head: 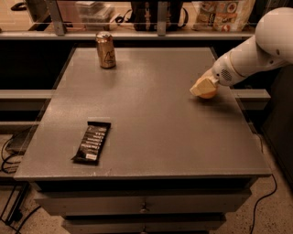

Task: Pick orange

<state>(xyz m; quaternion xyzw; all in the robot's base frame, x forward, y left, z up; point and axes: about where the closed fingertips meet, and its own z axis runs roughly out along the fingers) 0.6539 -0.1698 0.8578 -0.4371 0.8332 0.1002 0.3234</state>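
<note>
The orange point(209, 95) is at the right side of the grey table point(151, 114). Only its lower orange-coloured edge shows, under the tip of my gripper. My gripper point(201, 87), cream-coloured at the end of the white arm point(256, 50), comes in from the upper right. It sits right over the orange and covers most of it. I cannot tell whether it touches the fruit.
A gold drink can point(105, 50) stands upright at the table's far left. A dark snack bar packet point(92, 142) lies flat at the front left. A shelf with bags and boxes point(219, 11) runs behind the table. The table's right edge is close to the gripper.
</note>
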